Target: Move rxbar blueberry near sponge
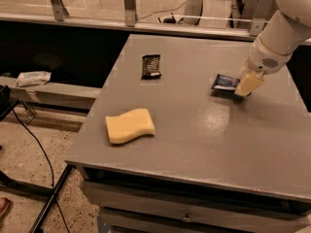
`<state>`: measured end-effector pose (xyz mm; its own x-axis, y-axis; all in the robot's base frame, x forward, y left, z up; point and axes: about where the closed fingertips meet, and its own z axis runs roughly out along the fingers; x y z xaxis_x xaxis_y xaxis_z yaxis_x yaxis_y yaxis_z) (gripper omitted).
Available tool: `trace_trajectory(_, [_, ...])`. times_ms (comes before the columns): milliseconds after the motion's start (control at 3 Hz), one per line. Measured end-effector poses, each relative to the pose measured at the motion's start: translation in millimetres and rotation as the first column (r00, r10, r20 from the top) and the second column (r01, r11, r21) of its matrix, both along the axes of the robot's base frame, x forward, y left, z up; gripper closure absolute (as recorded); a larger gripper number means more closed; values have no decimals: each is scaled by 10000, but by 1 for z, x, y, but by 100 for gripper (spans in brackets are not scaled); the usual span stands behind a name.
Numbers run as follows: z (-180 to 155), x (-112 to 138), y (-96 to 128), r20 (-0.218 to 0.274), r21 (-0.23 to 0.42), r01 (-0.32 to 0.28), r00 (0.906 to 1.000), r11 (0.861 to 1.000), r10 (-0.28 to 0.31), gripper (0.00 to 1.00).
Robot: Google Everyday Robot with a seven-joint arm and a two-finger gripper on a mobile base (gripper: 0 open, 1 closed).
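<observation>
Bar (224,81) at the surface's (194,144) right side, well apart from sponge (129,125), tool (249,85) at its right end, closed; likely light, thin, slick wrapper, so pinch across an end.
</observation>
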<state>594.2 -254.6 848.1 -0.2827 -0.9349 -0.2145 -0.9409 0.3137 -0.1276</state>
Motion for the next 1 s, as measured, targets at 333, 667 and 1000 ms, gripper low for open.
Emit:
trace_trajectory(333, [37, -12, 57, 924, 365, -1674, 9822, 9852, 1634, 100])
trace_trajectory(667, [38, -23, 107, 836, 322, -3138, 9469, 9489, 3103, 100])
trace_trajectory(1000, [28, -28, 154, 479, 151, -4298, 9022, 9028, 4287, 82])
